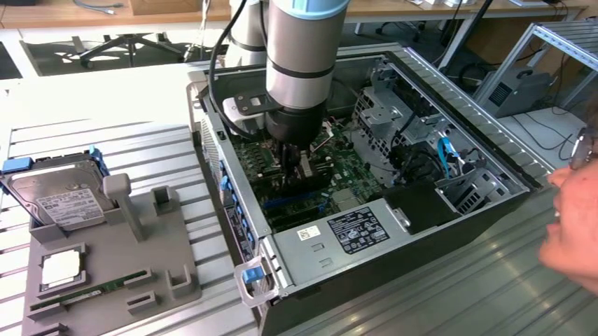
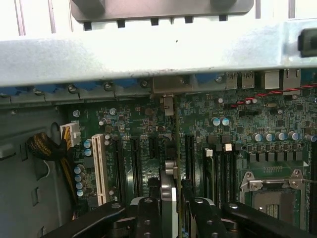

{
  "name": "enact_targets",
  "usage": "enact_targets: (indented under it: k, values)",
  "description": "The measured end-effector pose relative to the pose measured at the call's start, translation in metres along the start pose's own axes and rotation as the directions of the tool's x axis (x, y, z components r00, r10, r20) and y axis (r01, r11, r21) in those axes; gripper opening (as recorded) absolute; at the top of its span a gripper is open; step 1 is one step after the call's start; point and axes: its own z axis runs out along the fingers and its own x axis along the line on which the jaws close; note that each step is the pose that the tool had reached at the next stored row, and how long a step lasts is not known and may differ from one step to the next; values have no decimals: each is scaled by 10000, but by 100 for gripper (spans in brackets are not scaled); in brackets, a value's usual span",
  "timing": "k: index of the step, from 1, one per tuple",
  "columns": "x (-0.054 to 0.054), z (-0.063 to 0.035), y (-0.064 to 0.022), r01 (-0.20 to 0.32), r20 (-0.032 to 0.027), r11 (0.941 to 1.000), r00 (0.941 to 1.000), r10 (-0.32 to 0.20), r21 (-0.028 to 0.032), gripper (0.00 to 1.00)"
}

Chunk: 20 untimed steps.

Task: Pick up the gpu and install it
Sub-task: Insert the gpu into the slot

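Looking into the open computer case (image 1: pixel 467 122), we see the gripper (image 1: pixel 301 162) low over the motherboard (image 1: pixel 351 171). In the wrist view the gripper (image 2: pixel 171 206) is closed on the gpu (image 2: pixel 169 183), which stands on its edge between the 2 fingers (image 2: pixel 148 213), seen as a thin card running toward the rear wall of the case. Its lower edge sits at or in 1 of the long black slots (image 2: pixel 136 161); we cannot tell if it is fully seated.

We judge the gpu to be light and stiff, but fragile: a thin board with small parts that can crack if bent. The safe hold is on the 2 flat faces near the upper edge, as now, not on the contact edge.

On the exterior view's left, a hard drive (image 1: pixel 61 199) and a RAM stick (image 1: pixel 94 288) rest in a grey holder (image 1: pixel 168 276). A person's face (image 1: pixel 575 224) is at that view's right edge.
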Motion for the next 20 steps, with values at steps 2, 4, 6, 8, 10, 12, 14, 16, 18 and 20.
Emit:
enact_targets:
  k: [2,4,6,8,10,12,14,16,18,20]
  values:
    - [0,6,0,0,4,10000,10000,0,2,27]
    - [-1,16,1,0,6,10000,10000,0,3,27]
    - [-1,26,1,0,4,10000,10000,0,2,27]
    - [-1,34,1,0,2,10000,10000,0,1,27]
    - [-2,44,2,0,5,10000,10000,0,3,27]
    - [-1,49,2,0,0,10000,10000,0,0,27]
    - [-2,52,2,0,3,10000,10000,0,2,27]
    - [-2,52,2,0,4,10000,10000,0,2,27]
    - [-1,52,2,0,3,10000,10000,0,2,27]
    - [-1,53,2,2,4,10000,10000,-2,2,27]
